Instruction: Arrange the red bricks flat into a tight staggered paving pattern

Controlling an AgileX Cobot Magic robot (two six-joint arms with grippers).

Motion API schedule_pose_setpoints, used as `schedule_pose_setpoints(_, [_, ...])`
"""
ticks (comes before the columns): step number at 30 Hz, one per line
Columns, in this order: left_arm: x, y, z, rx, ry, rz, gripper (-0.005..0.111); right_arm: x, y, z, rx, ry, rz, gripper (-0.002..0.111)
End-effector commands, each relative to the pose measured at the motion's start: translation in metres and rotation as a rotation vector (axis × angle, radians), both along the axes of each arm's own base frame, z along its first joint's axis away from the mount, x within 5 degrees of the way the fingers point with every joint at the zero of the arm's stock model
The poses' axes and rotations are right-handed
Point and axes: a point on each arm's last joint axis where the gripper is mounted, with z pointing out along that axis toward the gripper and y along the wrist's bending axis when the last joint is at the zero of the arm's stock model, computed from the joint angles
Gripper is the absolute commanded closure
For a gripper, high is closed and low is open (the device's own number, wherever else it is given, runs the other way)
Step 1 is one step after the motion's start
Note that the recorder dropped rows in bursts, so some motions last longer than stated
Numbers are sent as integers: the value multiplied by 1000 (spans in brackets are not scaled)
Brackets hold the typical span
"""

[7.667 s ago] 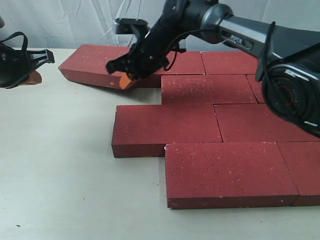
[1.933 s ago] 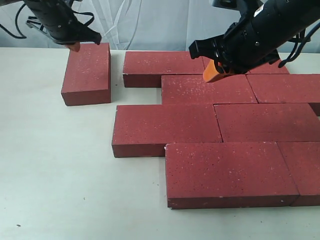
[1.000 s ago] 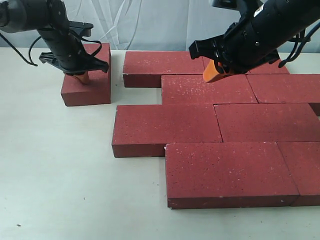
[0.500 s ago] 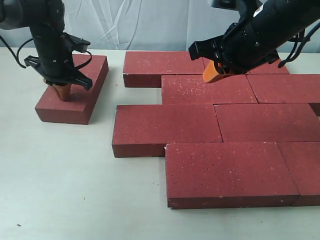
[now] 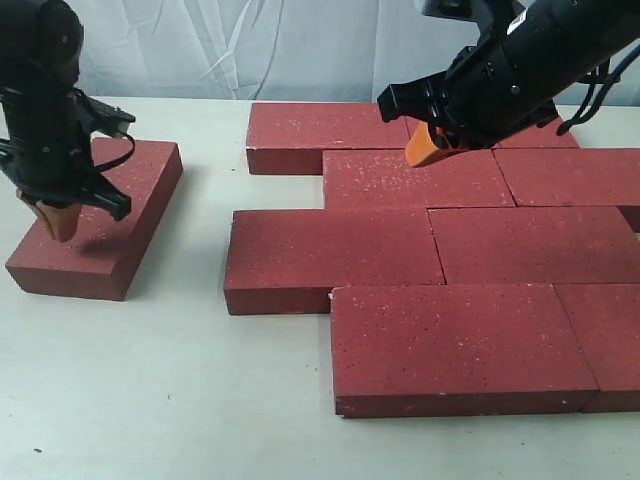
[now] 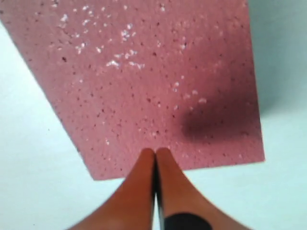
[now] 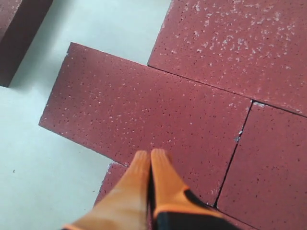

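Touching red brick: left end effector

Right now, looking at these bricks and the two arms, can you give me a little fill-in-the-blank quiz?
1. In the exterior view, the loose brick lies apart from the paved bricks, on their ___ side.
2. The left gripper points down at the loose brick with its jaws ___.
3. The right gripper, above the paved bricks, has fingers coloured ___.
Missing words: left; shut; orange.
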Motion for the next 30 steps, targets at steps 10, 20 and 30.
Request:
schedule_pose_setpoints(10, [-3,-2,84,-180,-526,197,107,-2,-1,1,2,-3,7,109])
schedule_pose_setpoints(20, [19,-4,48,-210,-521,273,107,-2,-1,1,1,-4,8,109])
schedule_pose_setpoints(30, [34,35,19,-242,-470,377,107,-2,-1,1,0,1,12,109])
